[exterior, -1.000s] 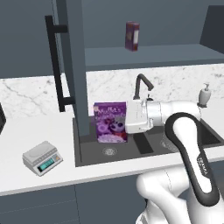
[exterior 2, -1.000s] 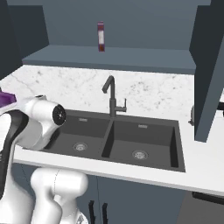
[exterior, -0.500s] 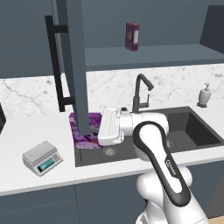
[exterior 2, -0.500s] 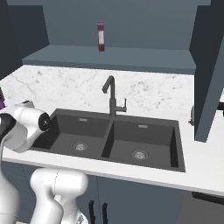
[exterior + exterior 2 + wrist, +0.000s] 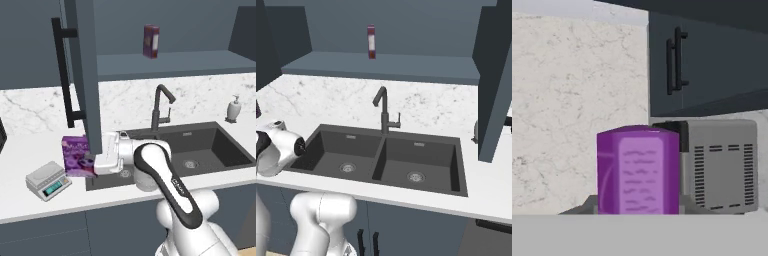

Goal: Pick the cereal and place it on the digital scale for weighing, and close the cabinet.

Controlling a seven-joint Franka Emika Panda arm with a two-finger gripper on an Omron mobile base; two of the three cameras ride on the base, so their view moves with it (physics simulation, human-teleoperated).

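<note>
Hanging overhead: cabinet, its door swung out toward the camera, black bar handle on the outer face; the door's lower edge ends in front of the gripper and part of the cereal in the left base view.
Counter: white marbled counter runs left to right under the cabinet, with a matching marbled backsplash.
Sink: dark double sink set into the counter, a black faucet at its back edge.
Arm: white arm reaches left across the near-left corner of the sink.
Grey appliance: a boxy grey appliance with vent slots stands behind the cereal in the hand view.
Cereal: purple cereal is upright, held off the counter at the sink's left edge, just right of and above the scale; in the hand view its narrow side fills the lower middle.
Gripper: gripper is clamped on the cereal from the right side, fingers hidden by the door edge.
Scale: scale sits on the counter near the front edge, top plate bare, greenish display facing forward; apart from the cereal.
Maroon box: a narrow maroon box stands upright on the open shelf.
Soap bottle: a pale soap bottle stands right of the sink by the backsplash.
</note>
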